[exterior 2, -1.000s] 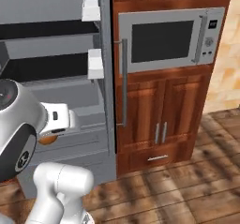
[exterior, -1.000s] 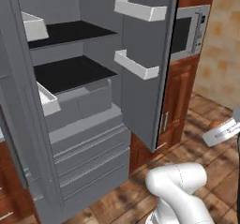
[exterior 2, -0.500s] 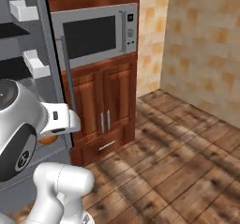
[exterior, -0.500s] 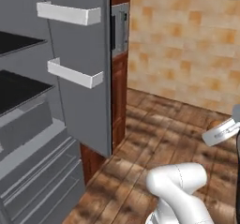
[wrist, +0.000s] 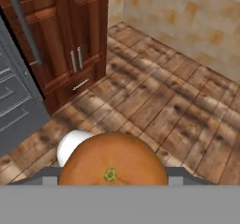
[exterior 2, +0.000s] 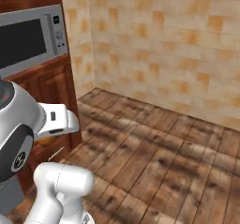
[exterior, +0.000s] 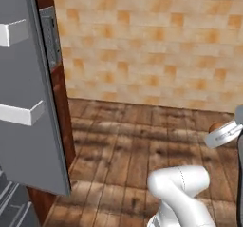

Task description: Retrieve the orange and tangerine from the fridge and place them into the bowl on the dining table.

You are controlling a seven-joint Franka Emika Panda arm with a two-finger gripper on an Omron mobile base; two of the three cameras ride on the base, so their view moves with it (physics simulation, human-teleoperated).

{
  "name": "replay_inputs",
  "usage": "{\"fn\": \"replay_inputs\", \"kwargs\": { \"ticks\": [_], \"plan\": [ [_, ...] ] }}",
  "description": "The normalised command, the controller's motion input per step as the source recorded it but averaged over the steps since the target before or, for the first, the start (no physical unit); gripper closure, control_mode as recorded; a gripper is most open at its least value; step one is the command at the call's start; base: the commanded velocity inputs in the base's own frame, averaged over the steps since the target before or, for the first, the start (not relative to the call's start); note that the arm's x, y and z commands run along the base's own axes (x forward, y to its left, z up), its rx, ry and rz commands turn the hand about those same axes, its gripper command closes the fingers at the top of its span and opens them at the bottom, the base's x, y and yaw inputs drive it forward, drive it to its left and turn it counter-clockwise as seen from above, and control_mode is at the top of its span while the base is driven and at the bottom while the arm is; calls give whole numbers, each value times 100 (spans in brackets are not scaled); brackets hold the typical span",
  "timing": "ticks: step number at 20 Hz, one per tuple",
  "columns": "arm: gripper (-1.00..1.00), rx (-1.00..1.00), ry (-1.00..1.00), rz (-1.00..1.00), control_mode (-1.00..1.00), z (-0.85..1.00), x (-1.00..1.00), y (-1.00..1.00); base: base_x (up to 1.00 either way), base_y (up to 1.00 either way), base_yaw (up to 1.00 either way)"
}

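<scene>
orange fruit (wrist: 112, 164) sits right under my wrist camera, pressed between my fingers, its green stem dimple facing the lens; whether it is the orange or the tangerine i cannot tell. my gripper (exterior: 222, 132) is closed about halfway around it, with a sliver of orange peeking past the white hand in the left base view. just beyond the fruit lies wood plank floor (wrist: 178, 101), bare to the wall.

a second ago both base cameras faced the open fridge, its black shelves and white door bins across the picture. now the whole scene has swung sideways: only the grey fridge door (exterior: 33, 107) with its bins remains at the left edge, and the microwave (exterior 2: 26, 40) over the brown cabinet doors (wrist: 70, 40) has slid to the left of the right base view. that is my base turning, not the things moving; the grip has held steady meanwhile.

farthest off stands a tan tiled wall (exterior 2: 178, 45). i judge the pick from the fridge done for this fruit and the carry under way; the bowl and dining table must lie further round the turn.
</scene>
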Motion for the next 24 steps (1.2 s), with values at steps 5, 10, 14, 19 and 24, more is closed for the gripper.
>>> {"fn": "replay_inputs", "kwargs": {
  "ticks": [5, 10, 14, 19, 24],
  "plan": [
    [100, 0, 0, 0, 100, 0, 0, 0, 54, -73, -59],
    [100, 0, 0, 0, 100, 0, 0, 0, 98, -20, -49],
    [100, 0, 0, 0, 100, 0, 0, 0, 100, 18, -33],
    [100, 0, 0, 0, 100, 0, 0, 0, 100, 2, -44],
    [100, 0, 0, 0, 100, 0, 0, 0, 100, -3, -65]
  ]
}}
